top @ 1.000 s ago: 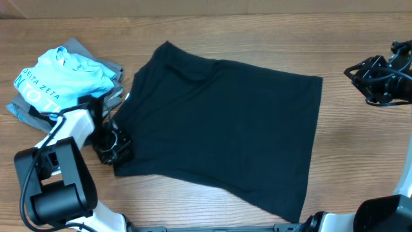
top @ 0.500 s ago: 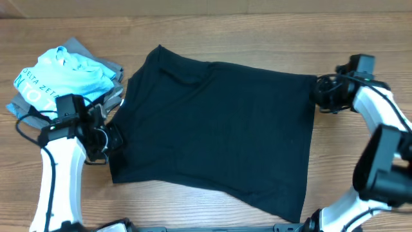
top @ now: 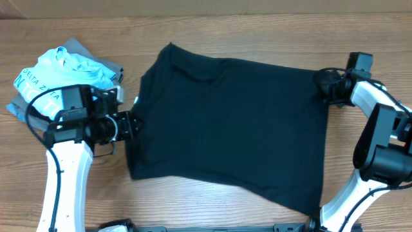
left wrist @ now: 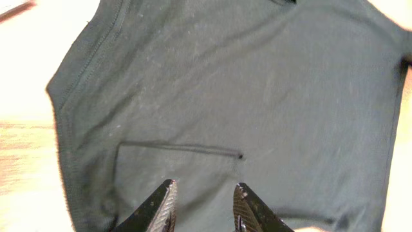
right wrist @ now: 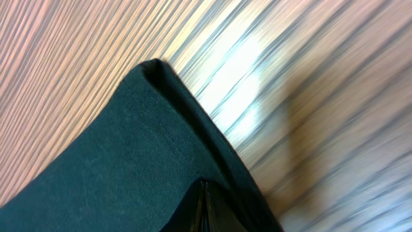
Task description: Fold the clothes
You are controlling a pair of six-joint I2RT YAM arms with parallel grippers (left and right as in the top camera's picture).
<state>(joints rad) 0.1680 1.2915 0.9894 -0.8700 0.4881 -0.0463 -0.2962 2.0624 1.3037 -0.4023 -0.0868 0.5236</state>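
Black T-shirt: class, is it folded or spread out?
Spread out: the black T-shirt lies flat and wide across the table.

We are seeing a plain black shirt [top: 232, 129] with faint pale lint specks. The table [top: 257, 32] is showing tan, streaky wood grain. We are noting a light-blue tee [top: 61, 74] with white lettering and plain grey garments [top: 111, 67]. The left arm [top: 64, 174] and right arm [top: 373, 103] are showing white shells with black joints.

Wooden table [top: 257, 26], light grain. Black T-shirt [top: 232, 122] lies spread flat on it. Just left of the shirt: grey folded garments [top: 80, 46], with a light-blue tee [top: 64, 74] on top.
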